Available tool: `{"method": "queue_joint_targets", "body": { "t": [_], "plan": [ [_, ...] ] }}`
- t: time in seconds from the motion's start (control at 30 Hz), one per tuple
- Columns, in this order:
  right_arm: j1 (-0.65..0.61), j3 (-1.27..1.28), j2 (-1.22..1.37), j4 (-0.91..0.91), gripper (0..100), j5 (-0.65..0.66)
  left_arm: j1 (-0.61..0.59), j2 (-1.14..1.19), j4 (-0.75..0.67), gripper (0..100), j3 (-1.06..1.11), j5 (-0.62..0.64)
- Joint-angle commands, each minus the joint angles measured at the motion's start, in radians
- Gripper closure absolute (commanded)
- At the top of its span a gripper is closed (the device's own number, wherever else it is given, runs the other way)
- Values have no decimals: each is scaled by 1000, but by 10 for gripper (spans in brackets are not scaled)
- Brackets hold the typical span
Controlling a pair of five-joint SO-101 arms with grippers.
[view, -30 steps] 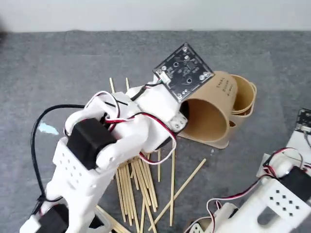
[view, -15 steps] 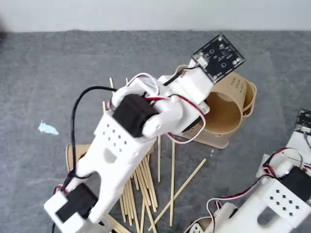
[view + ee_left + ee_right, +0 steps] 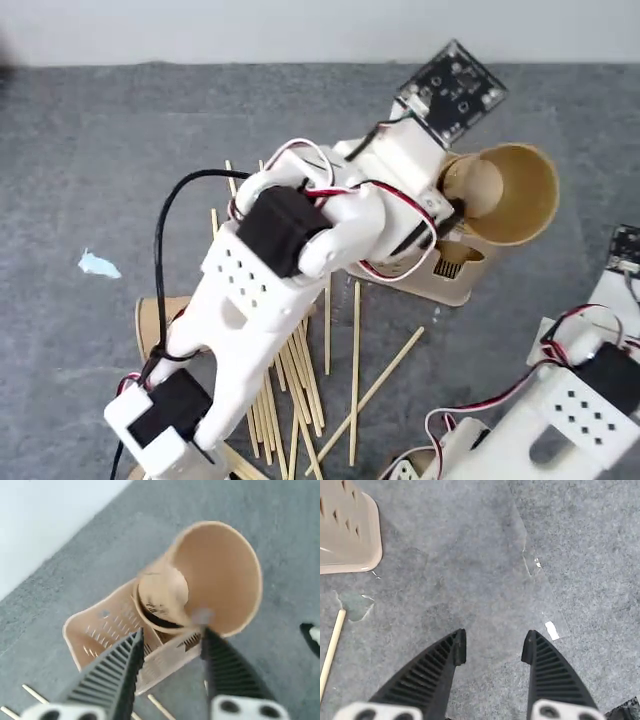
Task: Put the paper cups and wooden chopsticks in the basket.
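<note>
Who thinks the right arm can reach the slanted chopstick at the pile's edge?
Probably yes: the right gripper has its jaws open over carpet, and the slanted chopstick lies nearby, nothing between.

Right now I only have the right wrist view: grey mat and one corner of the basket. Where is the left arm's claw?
Observer: The left claw hangs open above the basket, holding nothing.
Operator: Any cups in there?
Observer: A paper cup lies tipped on its side at the basket, its mouth reaching out past the basket's edge.
Operator: And the chopsticks?
Observer: The wooden chopsticks lie scattered on the mat, outside the basket, partly under the left arm.
</note>
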Motion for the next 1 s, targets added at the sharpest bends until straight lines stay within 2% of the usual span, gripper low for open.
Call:
{"method": "queue_joint_targets", "body": {
  "t": [0.0,0.37,0.63,0.77,0.97],
  "plan": [
    [8,-6,-19,-12,800,6,-37,-6,-54,767,-56,43],
    [8,-6,-19,-13,799,6,-52,84,-118,765,-62,46],
    [8,-6,-19,-15,798,6,-118,118,-247,765,-35,49],
    [8,-6,-19,-13,798,6,-146,130,-239,765,-54,49],
    [7,-6,-19,-13,798,6,-123,98,-138,765,-157,49]
  ]
}}
